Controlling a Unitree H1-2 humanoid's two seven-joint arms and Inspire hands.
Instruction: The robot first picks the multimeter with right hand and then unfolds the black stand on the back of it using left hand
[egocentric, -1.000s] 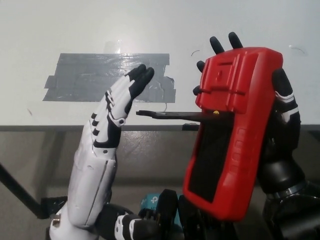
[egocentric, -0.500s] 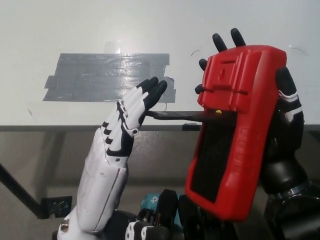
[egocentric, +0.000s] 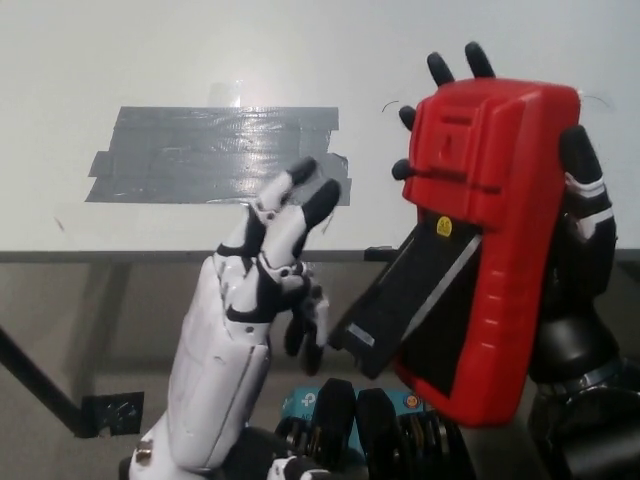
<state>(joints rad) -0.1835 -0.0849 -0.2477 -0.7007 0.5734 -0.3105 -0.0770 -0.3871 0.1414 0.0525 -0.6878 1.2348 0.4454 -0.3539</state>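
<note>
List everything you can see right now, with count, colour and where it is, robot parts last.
multimeter: one, red, held up at right, its back to the camera
stand: one, black, swung out from the multimeter's back toward lower left
tape patch: one, grey, stuck on the table at upper left
table: one, white, across the top half
blue object: one, bottom middle, mostly hidden
left hand: one, white, centre left, beside the stand's tip, fingers apart
right hand: one, black, gripping the multimeter
</note>
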